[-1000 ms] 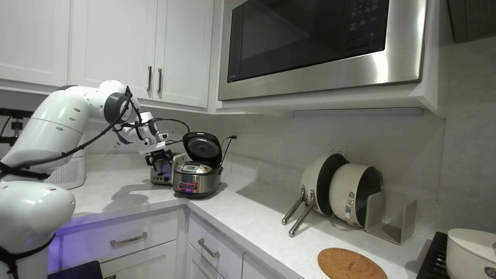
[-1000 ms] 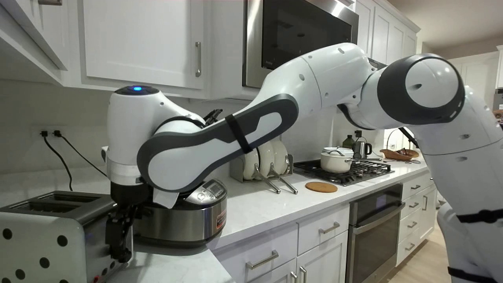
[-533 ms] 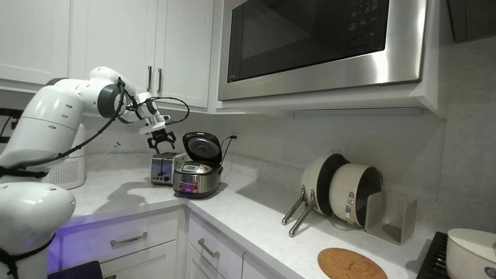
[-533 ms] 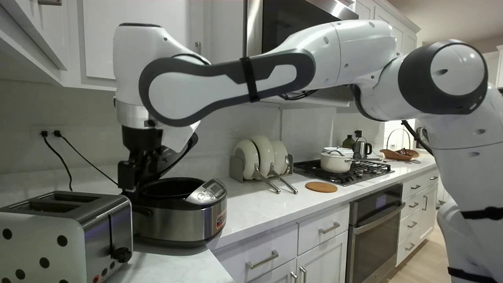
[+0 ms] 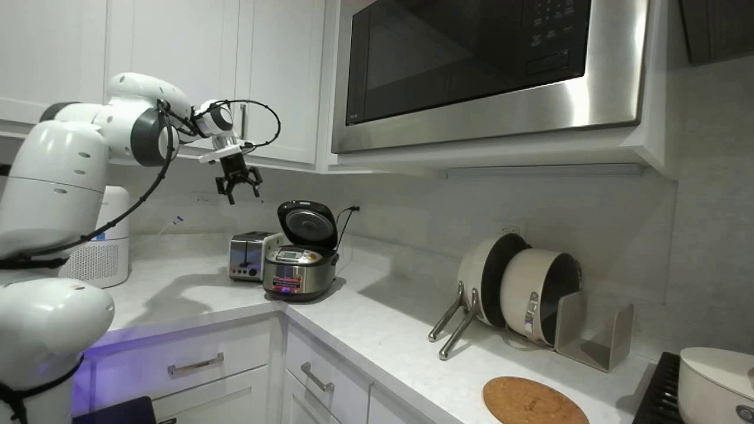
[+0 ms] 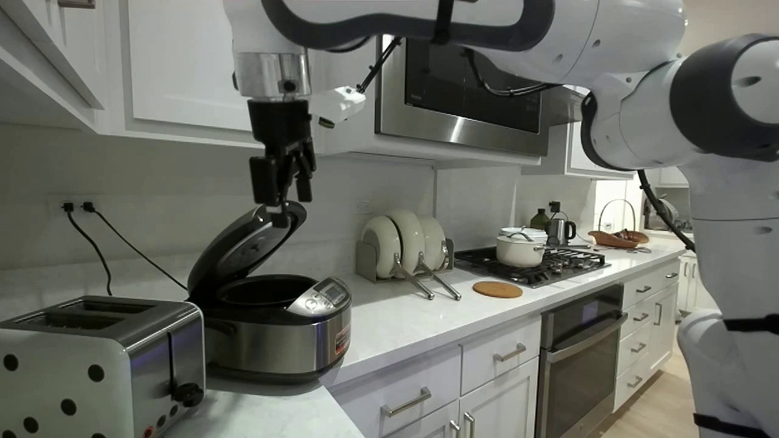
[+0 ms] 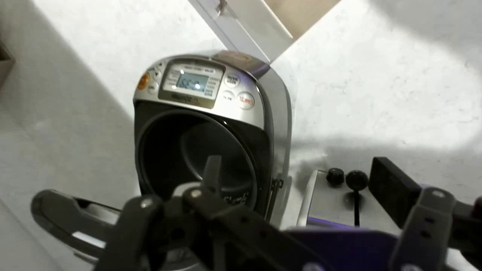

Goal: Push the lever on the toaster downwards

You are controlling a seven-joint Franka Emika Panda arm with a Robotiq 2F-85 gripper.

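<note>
Gripper is up in the air, higher than the toaster and rice cooker, jaws spread wide and pointing down. Toaster sits on the white counter, just beside the rice cooker. Toaster lever is at the low end of its slot, gripper well apart from it. Cooker lid stands open, tilted back; wrist view looks down on the inner pot and display, with a black knob next to the lever.
</note>
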